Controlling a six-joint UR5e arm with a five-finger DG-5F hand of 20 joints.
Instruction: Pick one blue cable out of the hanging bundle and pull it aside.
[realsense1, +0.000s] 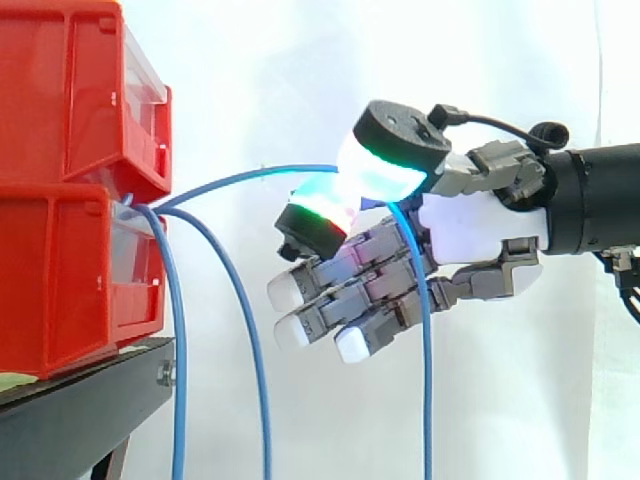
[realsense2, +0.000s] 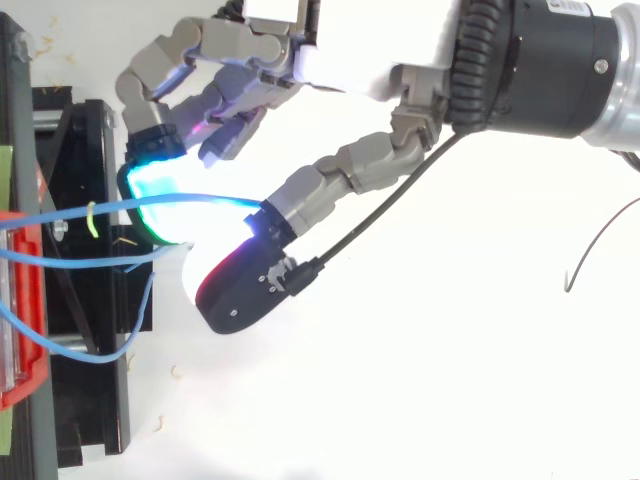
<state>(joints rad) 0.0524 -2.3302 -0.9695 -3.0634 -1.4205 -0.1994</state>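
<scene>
Side view: two red bins (realsense1: 60, 190) are stacked at the left end of the black stand (realsense1: 80, 410), before a white curtain (realsense1: 300, 80). Blue cables issue from the seam between the bins.

One blue cable (realsense1: 250, 178) arcs away from the bins to the hand (realsense1: 470, 225). It is pinched there between two glowing pads (realsense1: 385, 165), the upper one cyan and the lower one green and red. Beyond the pinch it drops straight down across the remaining fingers, which are extended and hold nothing.

The two other blue cables (realsense1: 178, 330) hang beside the stand's edge, one of them close to the hand's fingertips.

Top view: the hand (realsense2: 345, 70) grips the same blue cable (realsense2: 200, 200) clear of the stand's (realsense2: 90, 160) edge. The cable runs nearly level from the bins to the pinch.
</scene>
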